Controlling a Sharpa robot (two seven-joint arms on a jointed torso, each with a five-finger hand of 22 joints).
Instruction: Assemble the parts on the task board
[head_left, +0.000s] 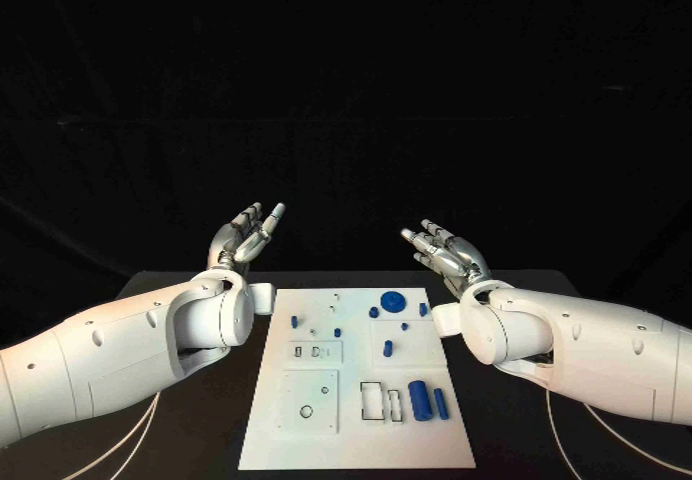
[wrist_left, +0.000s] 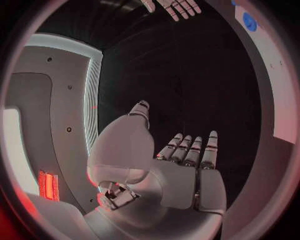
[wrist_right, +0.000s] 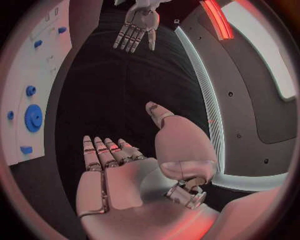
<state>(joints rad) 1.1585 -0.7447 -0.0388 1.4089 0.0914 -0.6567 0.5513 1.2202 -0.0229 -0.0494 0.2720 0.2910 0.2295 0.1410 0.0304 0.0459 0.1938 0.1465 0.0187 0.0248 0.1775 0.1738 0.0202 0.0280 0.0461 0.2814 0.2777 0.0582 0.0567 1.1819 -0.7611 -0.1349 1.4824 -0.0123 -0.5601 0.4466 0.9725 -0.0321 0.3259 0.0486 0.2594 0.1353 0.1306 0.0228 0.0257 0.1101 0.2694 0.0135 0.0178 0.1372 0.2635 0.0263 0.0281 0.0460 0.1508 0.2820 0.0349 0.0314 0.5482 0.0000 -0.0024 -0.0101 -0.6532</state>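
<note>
Both hands are raised beyond the far edge of the task board (head_left: 356, 440) — the left hand (head_left: 245, 236) and the right hand (head_left: 447, 253) hold nothing, fingers extended. The blue parts (head_left: 420, 398) lie on the board, untouched.

Light falls from above onto my white arms and the task board (head_left: 361, 400), which glare bright against a dim, near-black surround. The head view is slightly soft, small parts lacking crisp edges. At my wrists the fisheye bends straight edges into curves, and a reddish glow tints my palms and the blurred circle rims.
</note>
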